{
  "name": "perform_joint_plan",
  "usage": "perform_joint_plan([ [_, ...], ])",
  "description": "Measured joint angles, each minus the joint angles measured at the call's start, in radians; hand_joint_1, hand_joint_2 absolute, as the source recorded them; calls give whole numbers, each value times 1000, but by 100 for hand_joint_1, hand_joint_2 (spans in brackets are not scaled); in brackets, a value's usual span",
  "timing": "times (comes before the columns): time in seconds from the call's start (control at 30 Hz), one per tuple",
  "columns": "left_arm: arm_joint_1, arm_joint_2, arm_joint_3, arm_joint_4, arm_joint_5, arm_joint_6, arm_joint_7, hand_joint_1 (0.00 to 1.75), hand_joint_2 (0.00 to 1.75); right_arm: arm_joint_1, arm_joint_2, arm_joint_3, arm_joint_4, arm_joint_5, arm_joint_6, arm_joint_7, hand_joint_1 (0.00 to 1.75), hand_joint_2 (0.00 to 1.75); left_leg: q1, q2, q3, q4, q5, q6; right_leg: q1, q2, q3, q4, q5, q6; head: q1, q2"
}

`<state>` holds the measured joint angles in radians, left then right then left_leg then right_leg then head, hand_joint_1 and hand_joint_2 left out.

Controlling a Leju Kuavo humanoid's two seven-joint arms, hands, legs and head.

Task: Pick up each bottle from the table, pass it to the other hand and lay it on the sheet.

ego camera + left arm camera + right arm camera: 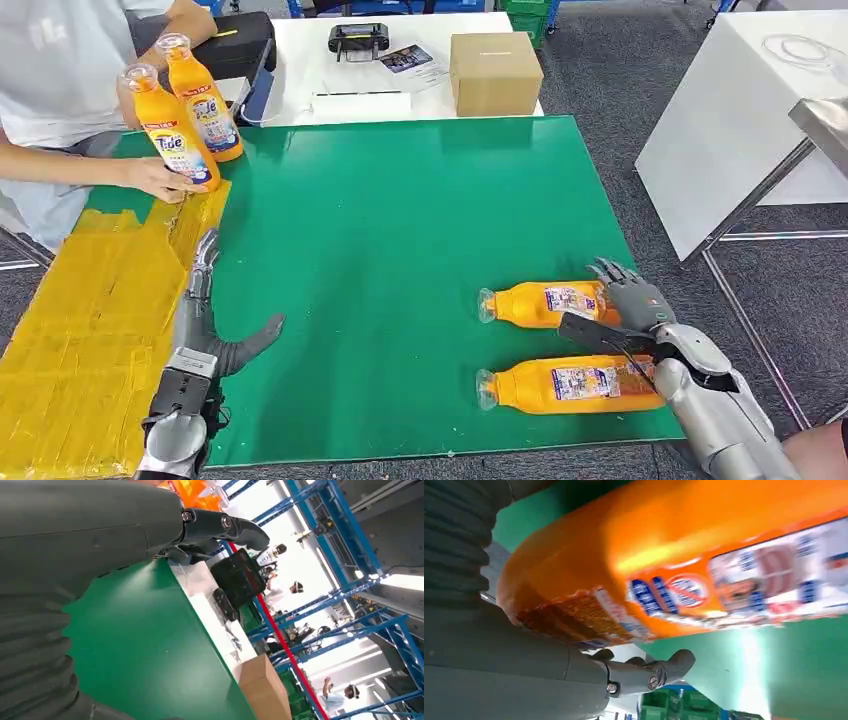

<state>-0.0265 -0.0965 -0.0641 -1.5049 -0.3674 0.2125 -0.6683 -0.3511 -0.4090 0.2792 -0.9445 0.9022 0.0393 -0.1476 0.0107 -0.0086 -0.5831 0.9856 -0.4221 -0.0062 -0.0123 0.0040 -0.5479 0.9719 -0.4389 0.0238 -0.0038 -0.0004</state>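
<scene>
Bottle (570, 385) lies under right robot hand (630, 310), fingers spread.

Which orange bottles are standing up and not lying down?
The two bottles at the far left corner stand upright, a person's hand beside them. The two bottles by the robot's right hand lie flat.

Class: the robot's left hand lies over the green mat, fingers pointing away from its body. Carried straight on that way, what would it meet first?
Probably the person's hand holding the near upright bottle, just beyond the left hand. Depth is uncertain, so it might pass alongside.
</scene>
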Motion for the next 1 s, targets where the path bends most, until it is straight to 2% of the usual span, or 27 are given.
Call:
perform_joint_plan([
  [0.03, -1, 0, -1, 3, 0, 0, 0, 0, 175, -3, -3, 1, 7, 0, 0, 1, 5, 175, 0, 0, 0, 0, 0, 0, 0, 0, 0, 0, 0, 0, 0, 0],
  [0.1, -2, 0, -1, 5, 0, 0, 0, 0, 175, -6, -7, 2, 17, 0, 0, 3, 175, 175, 0, 0, 0, 0, 0, 0, 0, 0, 0, 0, 0, 0, 0, 0],
  [0.63, -4, 0, -5, 6, 3, -2, 1, 0, 175, -13, 3, 8, 37, 23, -46, 18, 171, 175, 0, 0, 1, 0, 0, 0, 0, 0, 1, 0, 0, 0, 0, 0],
  [1.0, -6, 0, -5, 6, 16, -21, 4, 0, 175, -12, 23, 8, 42, 55, -84, 19, 175, 175, 1, 1, 2, 0, 0, 0, 1, 0, 1, 0, 0, 0, 0, 0],
])
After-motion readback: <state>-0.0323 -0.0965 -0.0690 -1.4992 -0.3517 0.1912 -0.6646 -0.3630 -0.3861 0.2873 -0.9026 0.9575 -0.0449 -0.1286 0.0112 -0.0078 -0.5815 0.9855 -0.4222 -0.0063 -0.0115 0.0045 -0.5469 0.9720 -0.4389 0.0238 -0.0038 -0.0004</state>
